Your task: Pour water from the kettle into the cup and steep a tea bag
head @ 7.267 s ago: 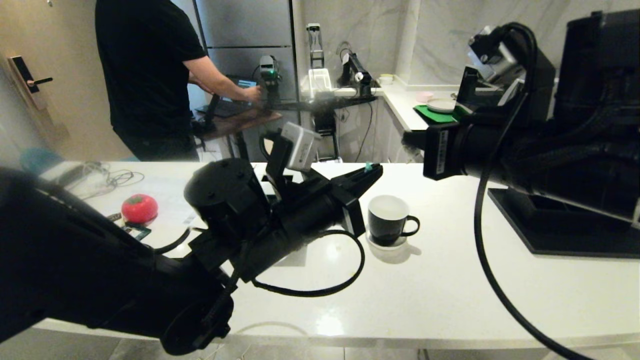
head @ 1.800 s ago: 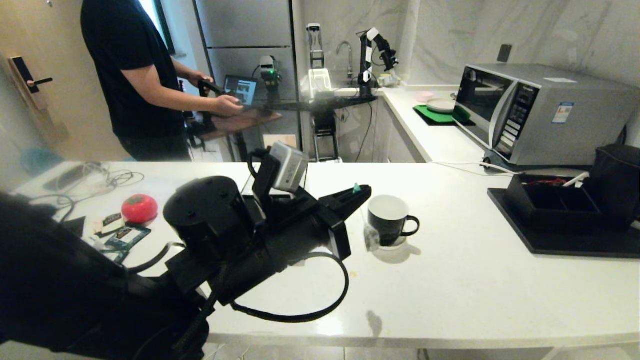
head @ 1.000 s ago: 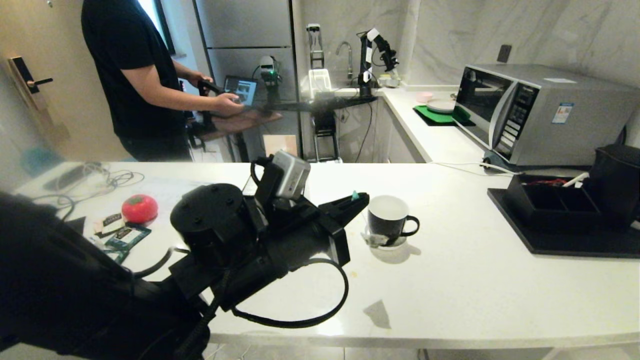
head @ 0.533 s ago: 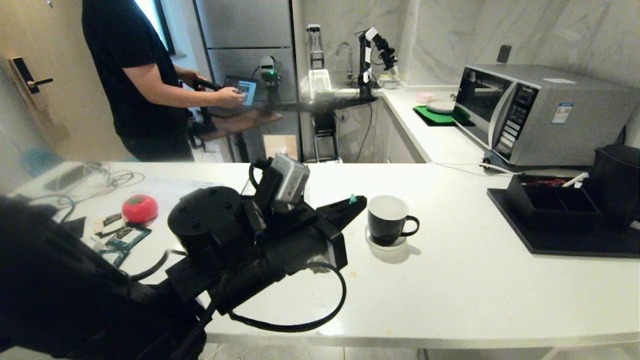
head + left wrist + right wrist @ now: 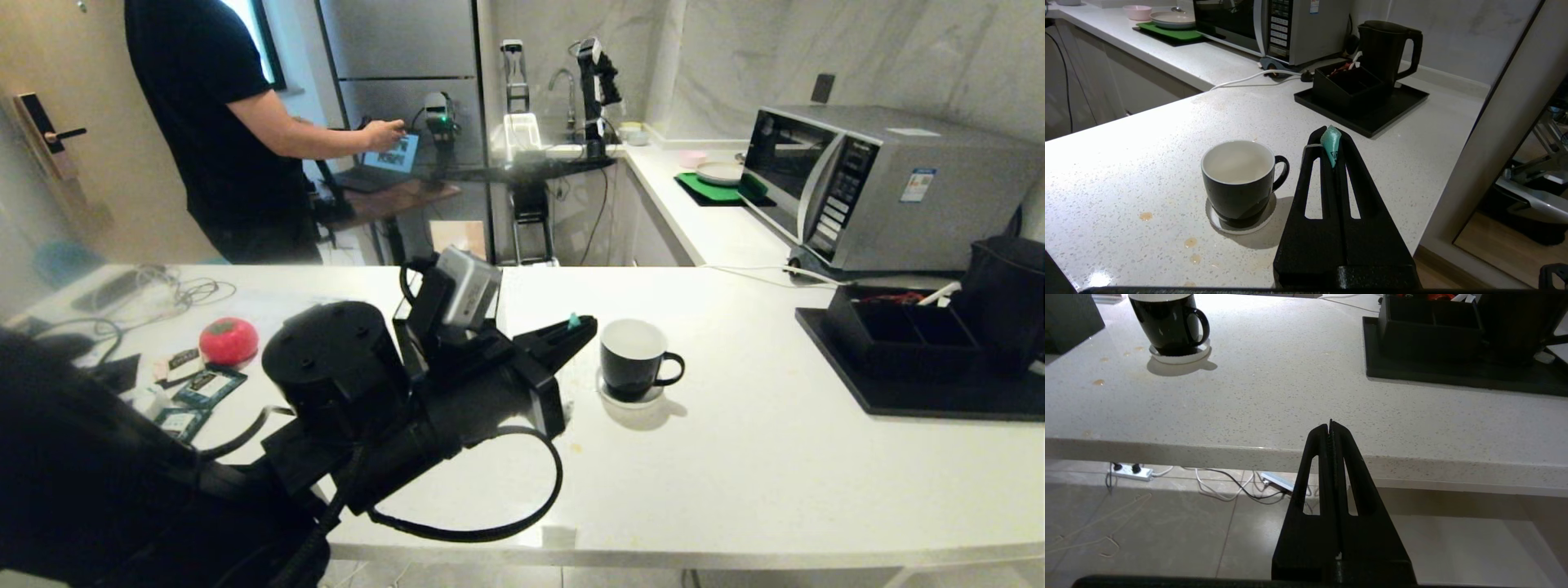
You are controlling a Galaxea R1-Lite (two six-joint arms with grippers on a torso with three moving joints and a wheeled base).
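Observation:
The cup (image 5: 633,359), a glossy black mug with a white inside, stands on a white coaster (image 5: 1216,218) mid-counter. My left gripper (image 5: 581,325) hovers just left of it, shut on the tea bag's teal tag (image 5: 1331,146). A white string (image 5: 1308,145) runs off the tag over one finger; the pouch is mostly hidden below the fingers. The kettle (image 5: 1386,49) stands on a black tray (image 5: 1404,102) at the far right. In the right wrist view my right gripper (image 5: 1330,426) is shut and empty, low at the counter's front edge, with the cup (image 5: 1163,322) far off.
A black compartment box (image 5: 898,335) shares the tray. A microwave (image 5: 882,180) stands behind it. A red ball (image 5: 228,340) and teal sachets (image 5: 196,392) lie at the left. Brownish drops (image 5: 1145,215) mark the counter. A person (image 5: 220,122) stands beyond.
The pale pouch that hung against the cup's left side earlier now barely shows beside my left gripper. My left gripper has drawn back a little from the cup. The person's hand has shifted a little at the tablet.

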